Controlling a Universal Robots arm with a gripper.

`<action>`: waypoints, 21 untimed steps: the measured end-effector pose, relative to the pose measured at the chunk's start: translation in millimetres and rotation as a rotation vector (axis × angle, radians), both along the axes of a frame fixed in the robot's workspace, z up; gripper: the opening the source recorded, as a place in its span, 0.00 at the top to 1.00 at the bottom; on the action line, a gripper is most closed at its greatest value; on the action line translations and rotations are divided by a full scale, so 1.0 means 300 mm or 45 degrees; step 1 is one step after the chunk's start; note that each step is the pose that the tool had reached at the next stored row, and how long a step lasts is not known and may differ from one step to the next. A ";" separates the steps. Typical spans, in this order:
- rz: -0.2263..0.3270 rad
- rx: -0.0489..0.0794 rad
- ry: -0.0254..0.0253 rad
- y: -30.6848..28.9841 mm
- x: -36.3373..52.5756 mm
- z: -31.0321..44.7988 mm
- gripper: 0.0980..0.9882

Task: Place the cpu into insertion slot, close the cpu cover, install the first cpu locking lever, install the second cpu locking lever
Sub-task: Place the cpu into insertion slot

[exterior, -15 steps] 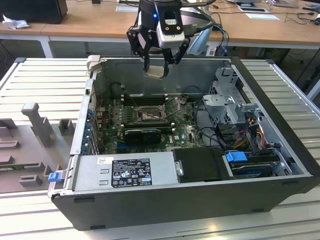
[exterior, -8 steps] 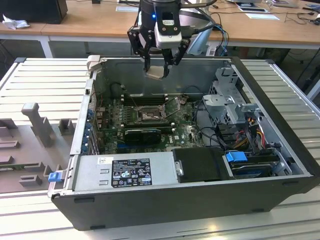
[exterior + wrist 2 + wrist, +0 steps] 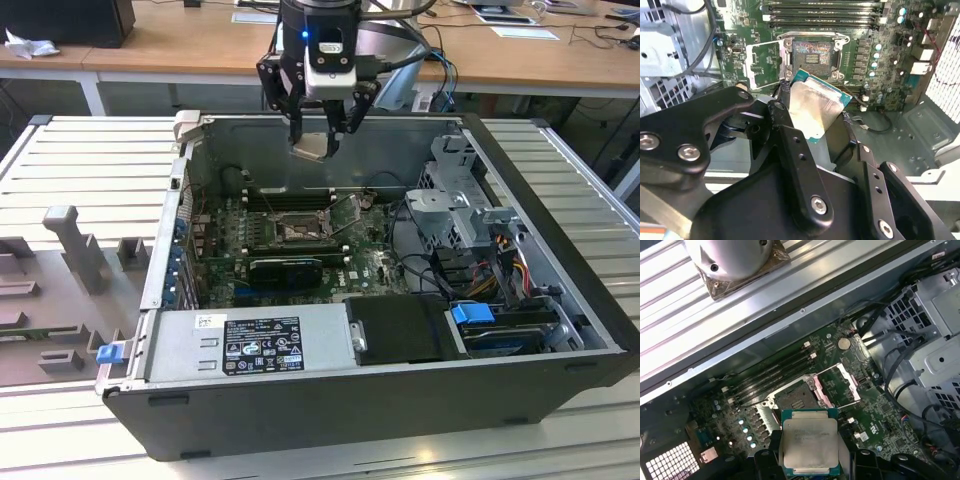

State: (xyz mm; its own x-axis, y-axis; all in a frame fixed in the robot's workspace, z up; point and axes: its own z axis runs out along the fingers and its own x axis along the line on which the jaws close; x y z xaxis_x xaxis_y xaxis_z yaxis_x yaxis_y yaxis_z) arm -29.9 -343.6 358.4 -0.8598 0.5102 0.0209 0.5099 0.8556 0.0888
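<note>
The cpu [image 3: 810, 442], a small flat square chip with a pale silver top, is clamped between the jaws of the gripper [image 3: 316, 140], with a black finger [image 3: 782, 107] pressing on each of two opposite edges. It hangs in the air inside the top opening of the computer case [image 3: 560, 300], touching nothing but the jaws.

Well below the jaws, on the green circuit board [image 3: 875, 425], is the insertion slot [image 3: 795, 400]. Its square black bed is bare, with no chip in it. In both wrist views the slot shows just past the held chip, so the jaws look close to being over it but probably not squarely above.

The cpu cover [image 3: 840, 385], a thin metal frame with a large square window, is swung open to one side of the slot and leaves the space under the jaws free. The long black memory sticks [image 3: 775, 372] lie on the far side of the slot from the jaws.

By my reckoning, none of the four steps is finished. The chip is in hand above the board but not yet seated, and the cover is not yet closed. I cannot pick out the two locking levers with any certainty. With the cover up, I judge that neither is fastened.
</note>
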 end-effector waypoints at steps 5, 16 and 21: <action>-0.115 0.000 0.0001 0.000 0.000 0.000 0.52; -0.268 0.000 0.0000 0.000 0.000 -0.001 0.52; -0.320 0.000 0.0001 0.000 0.000 -0.001 0.52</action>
